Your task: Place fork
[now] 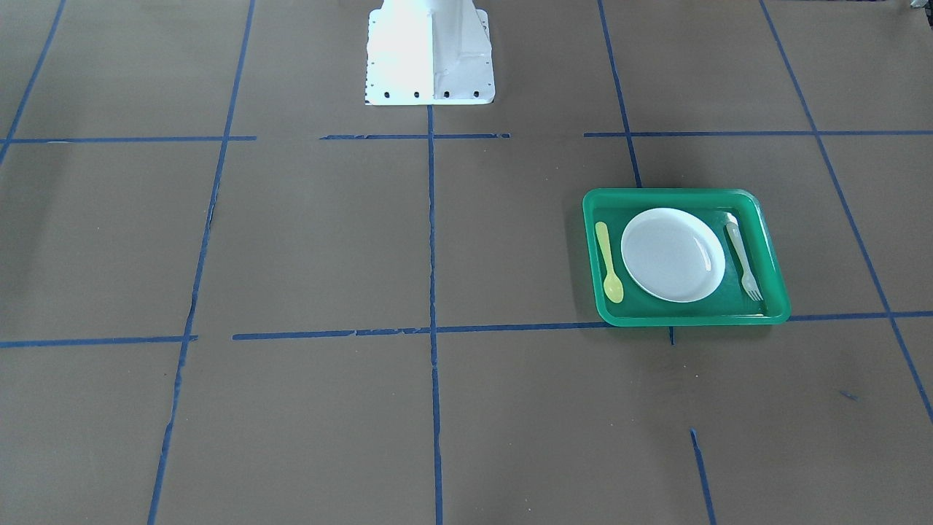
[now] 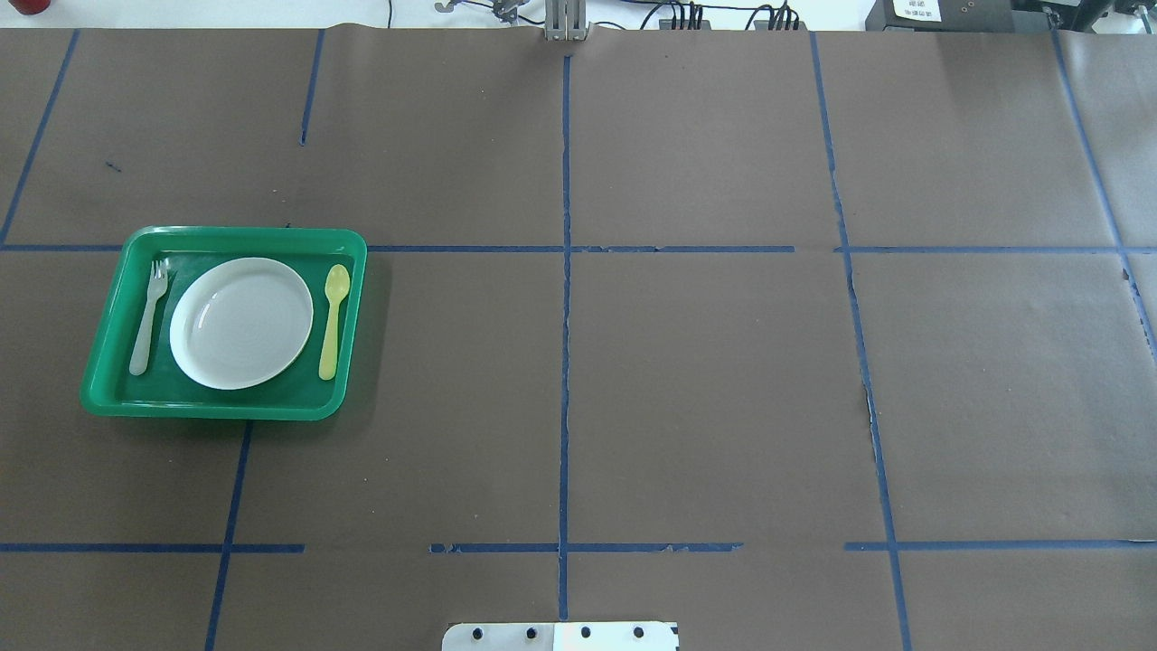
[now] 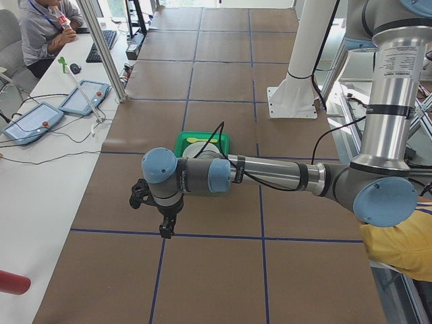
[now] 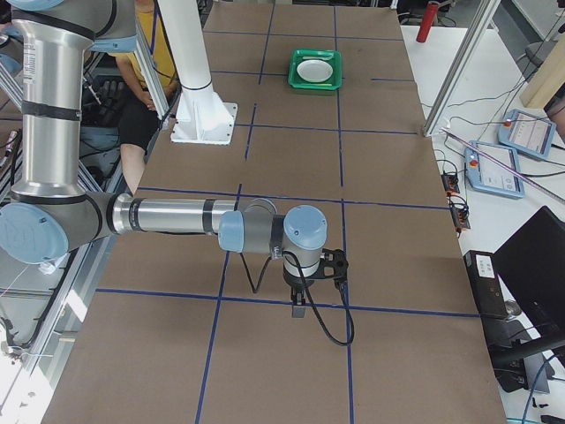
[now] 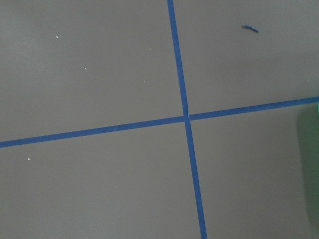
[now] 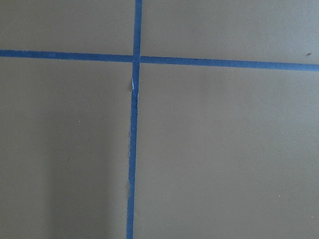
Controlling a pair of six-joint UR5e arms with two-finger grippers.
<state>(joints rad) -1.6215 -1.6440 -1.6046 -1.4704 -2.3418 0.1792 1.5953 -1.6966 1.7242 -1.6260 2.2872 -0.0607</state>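
The white fork (image 1: 742, 259) lies flat in the green tray (image 1: 685, 194), beside the white plate (image 1: 672, 254), tines toward the operators' side. It also shows in the overhead view (image 2: 147, 316), left of the plate (image 2: 241, 323) in the tray (image 2: 244, 233). My left gripper (image 3: 163, 231) shows only in the exterior left view, high above the table and short of the tray; I cannot tell if it is open. My right gripper (image 4: 298, 309) shows only in the exterior right view, far from the tray (image 4: 316, 69); I cannot tell its state.
A yellow-green spoon (image 1: 608, 261) lies in the tray on the plate's other side. Blue tape lines cross the brown table cover. The white robot base (image 1: 428, 51) stands at the middle of the table's back edge. Both wrist views show only table cover and tape, save for the tray's edge in the left one.
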